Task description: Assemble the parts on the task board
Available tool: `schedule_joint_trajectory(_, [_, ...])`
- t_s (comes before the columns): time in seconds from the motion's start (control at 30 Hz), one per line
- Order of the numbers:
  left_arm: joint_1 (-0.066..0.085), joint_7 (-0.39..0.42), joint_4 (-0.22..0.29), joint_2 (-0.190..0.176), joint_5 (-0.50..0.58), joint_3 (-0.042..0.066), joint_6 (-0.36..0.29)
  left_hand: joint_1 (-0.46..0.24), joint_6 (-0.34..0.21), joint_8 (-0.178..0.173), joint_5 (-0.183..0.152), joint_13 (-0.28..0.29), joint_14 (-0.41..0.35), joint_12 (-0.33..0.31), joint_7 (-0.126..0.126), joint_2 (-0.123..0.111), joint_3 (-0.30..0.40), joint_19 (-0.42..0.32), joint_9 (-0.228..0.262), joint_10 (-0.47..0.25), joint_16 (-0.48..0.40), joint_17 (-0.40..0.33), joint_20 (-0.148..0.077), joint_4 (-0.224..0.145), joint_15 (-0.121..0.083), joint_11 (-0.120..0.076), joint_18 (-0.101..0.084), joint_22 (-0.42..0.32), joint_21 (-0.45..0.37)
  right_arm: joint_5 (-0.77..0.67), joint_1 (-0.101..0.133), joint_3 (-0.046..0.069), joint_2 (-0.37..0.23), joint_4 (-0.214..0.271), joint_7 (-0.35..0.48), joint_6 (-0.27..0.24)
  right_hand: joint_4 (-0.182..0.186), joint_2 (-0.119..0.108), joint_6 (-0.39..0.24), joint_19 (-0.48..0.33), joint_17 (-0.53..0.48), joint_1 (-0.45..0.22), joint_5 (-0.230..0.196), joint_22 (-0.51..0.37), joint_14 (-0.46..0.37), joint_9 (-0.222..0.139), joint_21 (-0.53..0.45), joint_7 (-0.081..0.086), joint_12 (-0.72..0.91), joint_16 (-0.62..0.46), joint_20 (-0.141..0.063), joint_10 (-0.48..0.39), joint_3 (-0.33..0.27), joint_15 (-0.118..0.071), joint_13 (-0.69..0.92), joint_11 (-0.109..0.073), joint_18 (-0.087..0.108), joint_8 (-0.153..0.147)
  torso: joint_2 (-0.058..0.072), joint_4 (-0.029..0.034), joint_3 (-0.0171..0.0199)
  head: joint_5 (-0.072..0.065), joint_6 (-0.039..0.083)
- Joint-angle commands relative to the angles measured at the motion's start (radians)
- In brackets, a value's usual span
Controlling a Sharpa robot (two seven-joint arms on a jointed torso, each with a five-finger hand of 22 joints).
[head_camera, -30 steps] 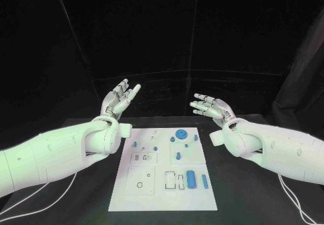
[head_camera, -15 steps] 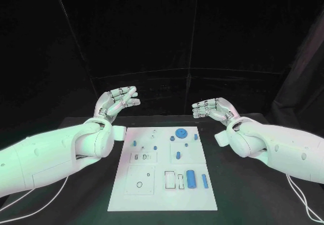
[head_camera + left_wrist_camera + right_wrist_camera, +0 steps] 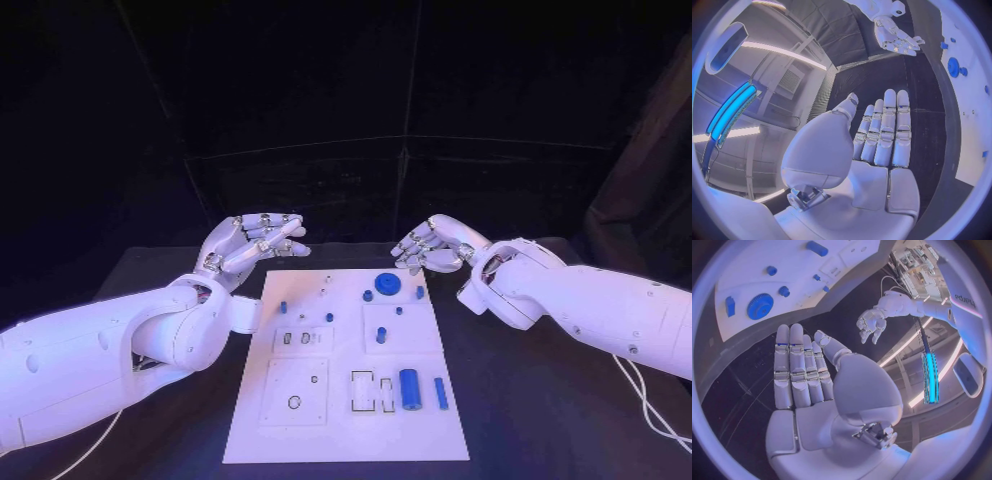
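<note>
The white task board (image 3: 346,440) lies in the middle of the black table. On it sit a blue gear (image 3: 387,283) near the far end, a thick blue cylinder (image 3: 408,388) and a thin blue pin (image 3: 440,393) near the front right, and several small blue pieces (image 3: 381,334) between. My left hand (image 3: 253,240) hovers past the board's far left corner, fingers apart, holding nothing. My right hand (image 3: 433,245) hovers past the far right corner, just beyond the gear, also holding nothing. The right wrist view shows flat fingers (image 3: 795,365), the gear (image 3: 759,305) and the board (image 3: 786,270).
Bare black table (image 3: 548,400) lies on both sides of the board. Black curtains close off the back. In the left wrist view my left hand (image 3: 879,140) is stretched flat, with my right hand (image 3: 895,32) opposite it and the board's edge (image 3: 970,110) alongside.
Both hands have moved, the right one also coming down, toward the board's far end, with their fingers tipping forward. The parts on the board have not moved.
</note>
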Motion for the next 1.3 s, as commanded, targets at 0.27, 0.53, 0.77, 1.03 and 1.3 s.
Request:
schedule_joint_trajectory(0.27, [0.002, -0.037, 0.013, 0.011, 0.002, 0.001, 0.083, -0.009, 0.007, -0.014, -0.002, -0.003, 0.006, -0.016, 0.000, -0.012, -0.001, 0.012, -0.004, 0.008, -0.007, 0.009, 0.000, -0.010, 0.002, 0.002, 0.005, -0.006, -0.013, -0.464, 0.020, 0.002, 0.065, -0.023, -0.167, 0.086, 0.027, -0.041, -0.001, 0.069, 0.073, -0.023, -0.034, 0.049, 0.100, -0.004, 0.097, 0.001, -0.026, 0.093, -0.025, -0.078, -0.040, -0.009, -0.005, 0.003, 0.012, -0.038, 0.053, 0.0093, -0.0070, 0.001, -0.003])
schedule_joint_trajectory(0.53, [0.002, -0.052, 0.004, 0.016, 0.003, -0.013, 0.120, -0.009, 0.007, -0.016, -0.002, -0.003, 0.005, -0.018, 0.000, -0.012, -0.001, 0.012, -0.004, 0.008, -0.008, 0.010, 0.000, -0.011, 0.003, 0.002, 0.005, -0.007, -0.015, -0.549, 0.028, 0.002, 0.110, -0.053, -0.204, 0.101, 0.059, -0.049, -0.007, 0.132, 0.319, -0.020, -0.036, 0.136, 0.084, -0.002, 0.255, -0.012, -0.022, 0.491, -0.033, -0.116, -0.056, -0.019, -0.004, 0.002, 0.004, -0.040, 0.070, 0.0105, -0.0058, -0.005, 0.005])
schedule_joint_trajectory(0.77, [0.002, -0.057, -0.002, 0.017, 0.003, -0.016, 0.133, -0.014, 0.007, -0.022, -0.002, -0.004, 0.002, -0.025, 0.001, -0.013, 0.000, 0.013, -0.005, 0.008, -0.012, 0.014, 0.001, -0.016, 0.004, 0.003, 0.005, -0.011, -0.022, -0.567, 0.031, 0.003, 0.130, -0.058, -0.212, 0.121, 0.069, -0.049, -0.008, 0.101, 0.621, -0.015, -0.018, 0.216, 0.079, -0.003, 0.378, -0.006, -0.020, 0.789, -0.031, -0.108, -0.031, -0.019, -0.003, 0.002, 0.007, -0.042, 0.080, 0.0145, -0.0072, -0.012, -0.001])
schedule_joint_trajectory(1.03, [0.002, -0.060, -0.005, 0.016, 0.003, -0.017, 0.135, -0.017, 0.006, -0.025, -0.002, -0.004, 0.001, -0.029, 0.003, -0.013, 0.000, 0.014, -0.005, 0.008, -0.014, 0.016, 0.002, -0.019, 0.005, 0.004, 0.005, -0.014, -0.026, -0.578, 0.032, 0.003, 0.145, -0.065, -0.216, 0.163, 0.072, -0.050, -0.010, 0.084, 0.705, -0.011, -0.013, 0.268, 0.076, -0.003, 0.442, -0.005, -0.021, 0.871, -0.027, -0.110, -0.010, -0.019, -0.004, 0.001, 0.007, -0.042, 0.084, 0.0161, -0.0073, -0.014, -0.002])
schedule_joint_trajectory(1.3, [0.002, -0.062, -0.003, 0.014, 0.003, -0.017, 0.136, -0.018, 0.006, -0.027, -0.002, -0.004, 0.000, -0.031, 0.004, -0.014, 0.000, 0.014, -0.005, 0.008, -0.015, 0.017, 0.002, -0.020, 0.006, 0.005, 0.005, -0.015, -0.028, -0.580, 0.032, 0.002, 0.160, -0.076, -0.218, 0.217, 0.075, -0.048, -0.014, 0.071, 0.726, -0.010, -0.018, 0.299, 0.069, -0.003, 0.478, -0.006, -0.023, 0.896, -0.023, -0.117, 0.006, -0.018, -0.005, 0.002, 0.006, -0.043, 0.088, 0.0167, -0.0063, -0.009, -0.008])
